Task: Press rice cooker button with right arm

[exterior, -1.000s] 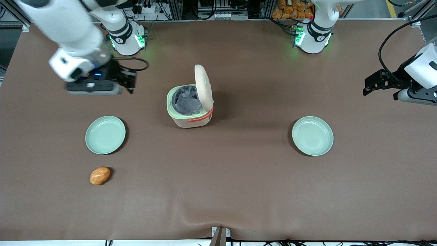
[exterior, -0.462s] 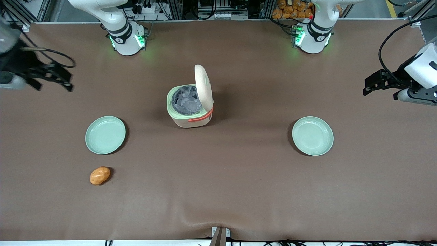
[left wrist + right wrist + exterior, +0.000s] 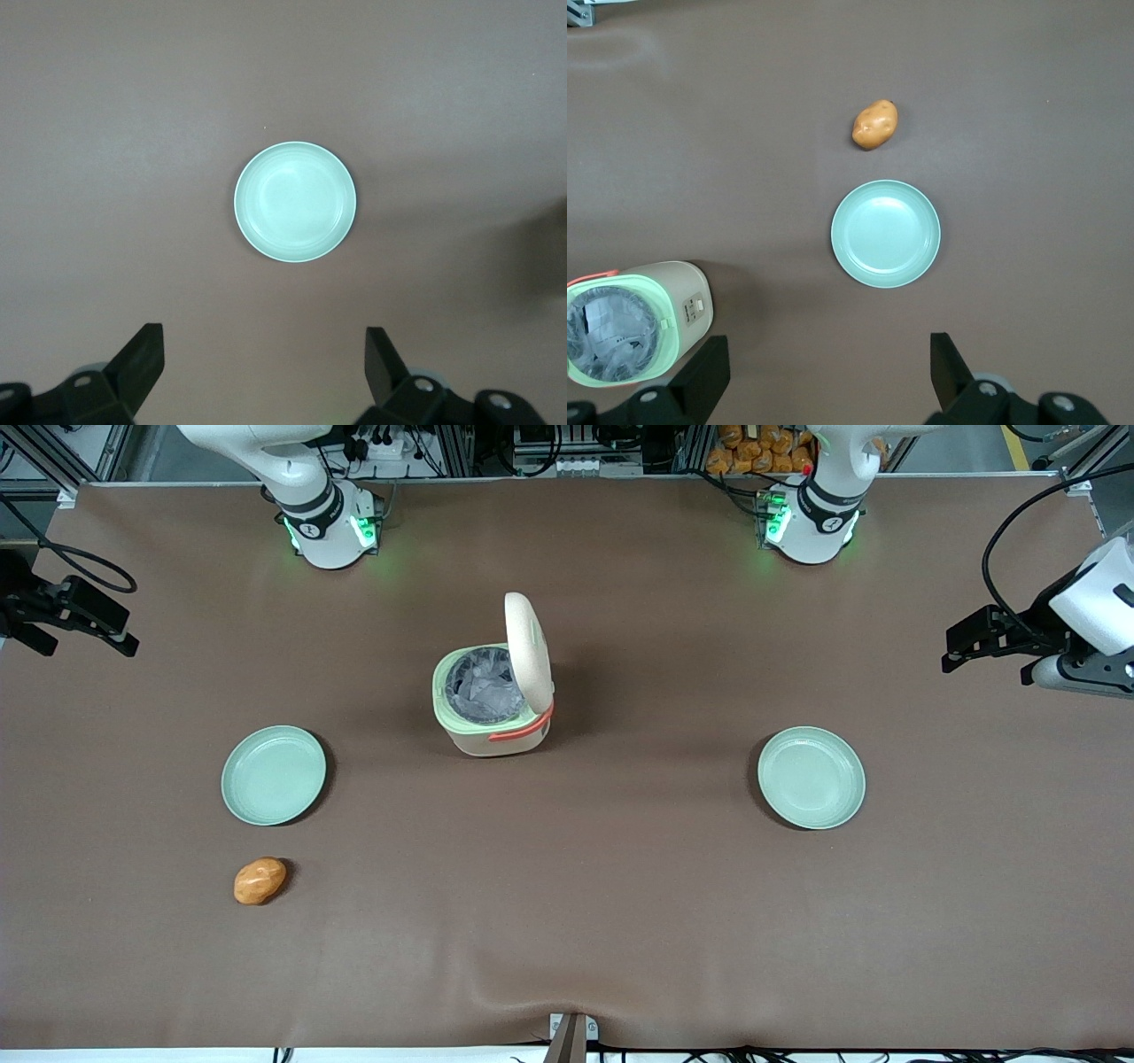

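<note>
Rice cooker (image 3: 493, 701) mid-table, lid (image 3: 528, 641) raised, so button press judged done. Gripper (image 3: 828, 372) well apart from rice cooker, toward working arm's end, fingers spread, holding nothing. Plate (image 3: 886, 233) and potato (image 3: 874, 124) near rice cooker, untouched. Likely nothing left.

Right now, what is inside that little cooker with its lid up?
The rice cooker stands open, holding crinkled, silvery-grey material; what lies under it is covered. The gripper hangs open at the working arm's end of the table, well clear.
</note>
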You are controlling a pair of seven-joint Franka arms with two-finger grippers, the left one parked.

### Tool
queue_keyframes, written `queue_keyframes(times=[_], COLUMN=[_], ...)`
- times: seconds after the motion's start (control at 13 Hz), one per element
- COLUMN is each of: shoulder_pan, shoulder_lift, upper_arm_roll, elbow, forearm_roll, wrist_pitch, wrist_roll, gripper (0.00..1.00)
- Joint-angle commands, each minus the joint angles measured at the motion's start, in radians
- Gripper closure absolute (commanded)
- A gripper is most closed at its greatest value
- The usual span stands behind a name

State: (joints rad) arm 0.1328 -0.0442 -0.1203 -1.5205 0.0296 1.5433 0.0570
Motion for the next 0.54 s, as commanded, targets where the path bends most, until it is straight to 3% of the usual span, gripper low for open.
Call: queue_keyframes(times=[0.0,0.46], shoulder_pan=[0.002,0.034], shoulder_lift=[-0.008,-0.017], upper_arm_roll=[-0.004,-0.058], elbow=[0.005,0.002], forearm_roll=[0.016,0.016], wrist_pitch=[-0.022,-0.026], wrist_roll=[-0.014,-0.077], gripper=[0.0,0.0])
